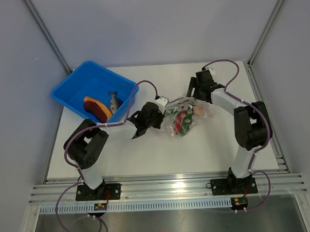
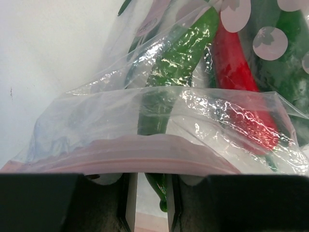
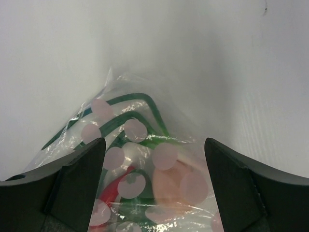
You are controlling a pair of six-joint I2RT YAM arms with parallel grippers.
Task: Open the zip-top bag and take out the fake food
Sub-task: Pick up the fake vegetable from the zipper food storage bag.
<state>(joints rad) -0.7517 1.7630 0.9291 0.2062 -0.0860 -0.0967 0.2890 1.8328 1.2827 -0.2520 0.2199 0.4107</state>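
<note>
A clear zip-top bag (image 1: 188,117) lies near the middle of a white table (image 1: 208,149), with fake food (image 1: 183,121) inside: a green pepper (image 2: 178,53), a red chilli (image 2: 234,63) and a pinkish ball (image 3: 174,186). The left claw (image 2: 150,193), nearly closed, pinches the end of the green pepper at the bag's open mouth, while the right claw (image 3: 153,145) stands wide open astride the bag's far right end, gripping nothing. Left of the bag, a blue bin (image 1: 71,91) holds an orange-tan piece (image 1: 97,108) and a grey fish (image 1: 113,101).

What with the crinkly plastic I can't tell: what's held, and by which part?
Left fingers pinch the green pepper at its end; right fingers hold nothing.
</note>
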